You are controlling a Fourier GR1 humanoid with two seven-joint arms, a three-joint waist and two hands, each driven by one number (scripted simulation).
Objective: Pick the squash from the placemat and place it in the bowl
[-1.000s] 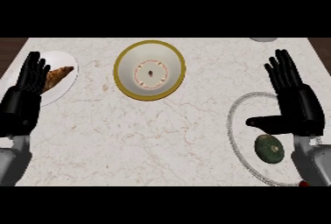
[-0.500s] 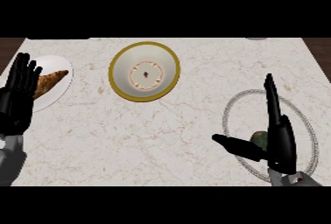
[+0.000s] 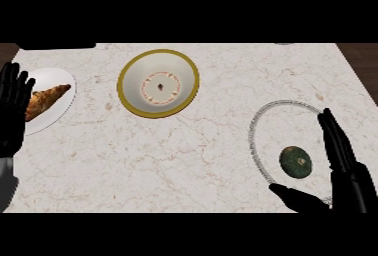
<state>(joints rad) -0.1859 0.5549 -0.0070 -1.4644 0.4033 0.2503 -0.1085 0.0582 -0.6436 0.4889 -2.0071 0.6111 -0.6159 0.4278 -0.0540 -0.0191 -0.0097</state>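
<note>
Left hand [image 3: 15,107] sits at the far left edge of my view, fingers straight and spread, pointing up the counter, holding nothing. It overlaps the left rim of a white plate [image 3: 60,82], and on that plate I see a brown croissant [image 3: 46,99] lying at a slant, just beside the fingers.

Moving right along the marble counter [image 3: 177,150]: a bowl [image 3: 159,83] with a yellow-gold rim and pale inside, small dark mark at its centre. Nothing in it. It stands well apart from both hands.

Further right, the placemat [image 3: 260,125], round, pale, with a beaded grey border; its right part is covered by my right arm. The squash [image 3: 295,161], dark green and round, lies on the placemat, lower middle.

Right hand [image 3: 341,160] comes in from the lower right. Fingers straight and pressed together, edge-on, just to the right of the squash; thumb spread wide, pointing left below the squash. I cannot tell whether the fingers touch it. No curl around it.
</note>
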